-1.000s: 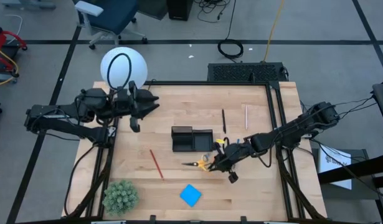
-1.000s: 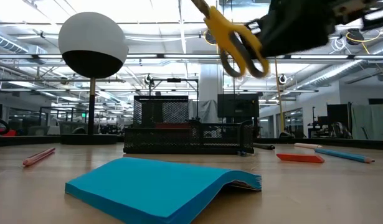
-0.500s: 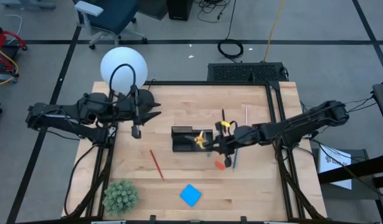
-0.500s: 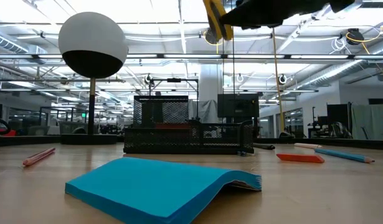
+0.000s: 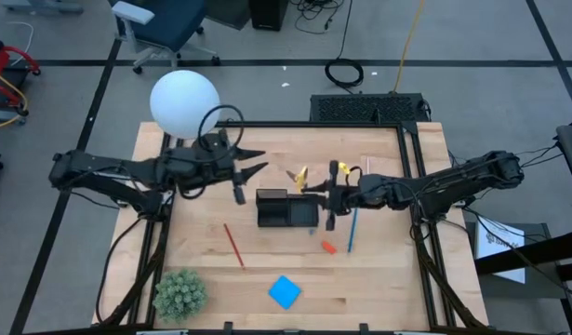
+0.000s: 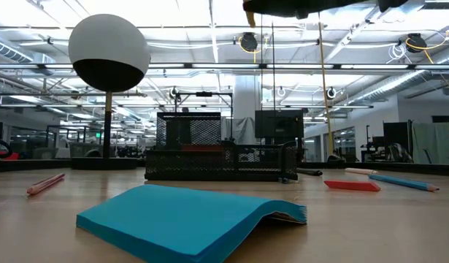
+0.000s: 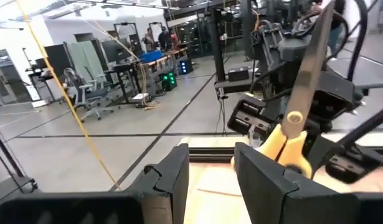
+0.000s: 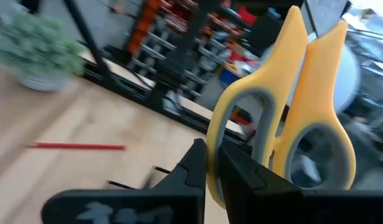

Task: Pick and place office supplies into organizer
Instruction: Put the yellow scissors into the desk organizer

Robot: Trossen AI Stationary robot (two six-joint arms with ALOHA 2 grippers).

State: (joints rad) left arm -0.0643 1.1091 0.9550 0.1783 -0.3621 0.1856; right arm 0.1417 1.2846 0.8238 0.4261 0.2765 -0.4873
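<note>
From above we see the wooden worktop (image 5: 379,279) with one black organizer (image 5: 286,208) near its middle. The right end effector (image 5: 315,186) hangs just beyond the organizer's far right corner, pressed together on the yellow-handled scissors (image 5: 299,177), which stick out toward the left arm. The left end effector (image 5: 253,164) hovers near the organizer's far left side, its fingers spread with nothing between them, pointing at the scissors and close to them but apart. Around the organizer lie one red pencil (image 5: 233,245) to its left front, one blue pen (image 5: 351,229) and one small orange eraser (image 5: 328,247) to its right front, one blue note pad (image 5: 285,291) at the near edge, and one pale pencil (image 5: 367,172) at the far right. One green plant (image 5: 179,293) sits at the near left corner and one white globe lamp (image 5: 182,102) at the far left.

From worktop height the note pad (image 6: 187,219) fills the foreground, the organizer (image 6: 220,150) stands behind it, the red pencil (image 6: 45,183) lies left, the eraser (image 6: 352,185) and blue pen (image 6: 403,183) right. The arms show only as a dark shape at the top edge.

The left wrist view shows its spread fingers (image 7: 266,180) with the scissors (image 7: 300,109) just beyond them, held by the other arm.

The right wrist view shows its fingers (image 8: 231,171) pinching the scissors (image 8: 291,106) at the handles; the plant (image 8: 38,53) and red pencil (image 8: 79,146) lie farther off.
</note>
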